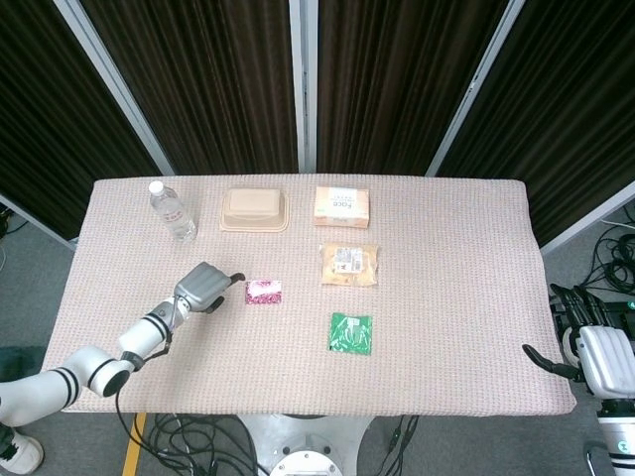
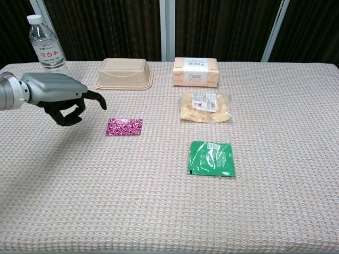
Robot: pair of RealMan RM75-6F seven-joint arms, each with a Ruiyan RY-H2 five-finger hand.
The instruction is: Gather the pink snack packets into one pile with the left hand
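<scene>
One pink snack packet (image 1: 263,292) (image 2: 124,127) lies flat on the table (image 1: 446,248), left of the middle. My left hand (image 1: 203,289) (image 2: 61,98) hovers just left of it, apart from it, with its fingers loosely curled and nothing in them. My right hand (image 1: 585,349) hangs off the table's right front corner, fingers apart and holding nothing; the chest view does not show it.
A water bottle (image 1: 173,210) (image 2: 51,55) stands at the back left. A beige lidded container (image 1: 254,209) (image 2: 125,73) and a tissue box (image 1: 341,205) (image 2: 195,71) sit at the back. A clear bag of snacks (image 1: 348,265) (image 2: 205,106) and a green packet (image 1: 350,332) (image 2: 212,158) lie right of the pink packet.
</scene>
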